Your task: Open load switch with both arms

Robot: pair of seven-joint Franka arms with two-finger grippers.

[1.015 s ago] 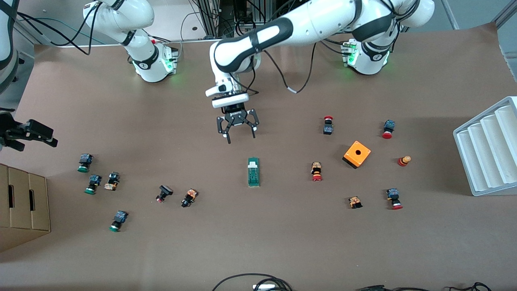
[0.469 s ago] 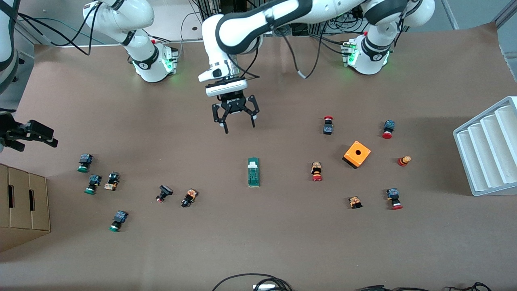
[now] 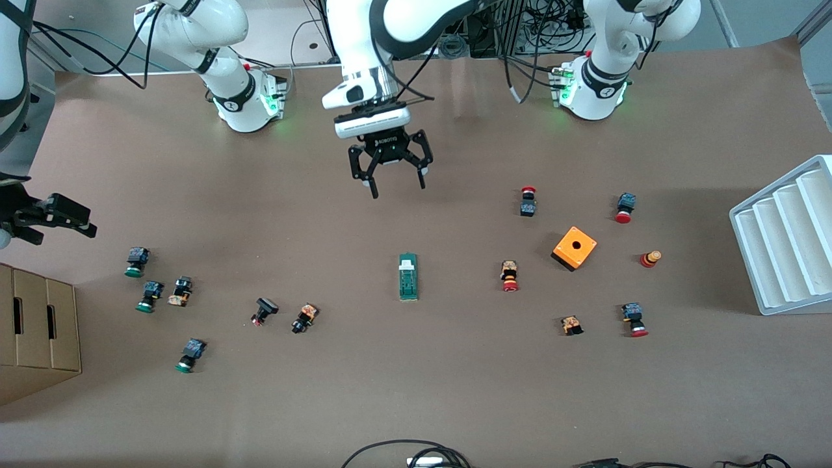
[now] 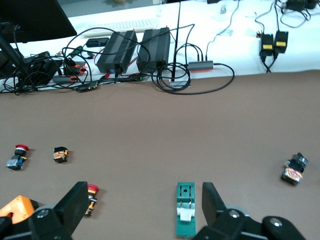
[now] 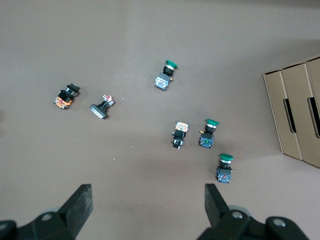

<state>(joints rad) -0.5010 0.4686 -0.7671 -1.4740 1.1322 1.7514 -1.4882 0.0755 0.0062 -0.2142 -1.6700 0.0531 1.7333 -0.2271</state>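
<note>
The load switch [image 3: 408,277], a narrow dark-green block with a white end piece, lies flat mid-table. It also shows in the left wrist view as the load switch [image 4: 187,208], well below the fingers. My left gripper [image 3: 398,188] hangs open and empty in the air, over bare table between the switch and the arms' bases. In its own view the left gripper [image 4: 144,202] holds nothing. My right gripper [image 3: 62,224] waits open at the right arm's end of the table, over bare table beside the green-capped buttons. The right gripper [image 5: 147,205] is empty too.
Green-capped buttons [image 3: 136,261] and a cardboard box [image 3: 39,331] lie at the right arm's end. Toward the left arm's end stand an orange box [image 3: 574,247], red-capped buttons [image 3: 509,276] and a white ribbed tray [image 3: 783,240]. Cables [image 3: 403,455] lie at the table's near edge.
The left gripper has risen and drawn back from the switch toward the bases, staying open. The right gripper has barely moved.
</note>
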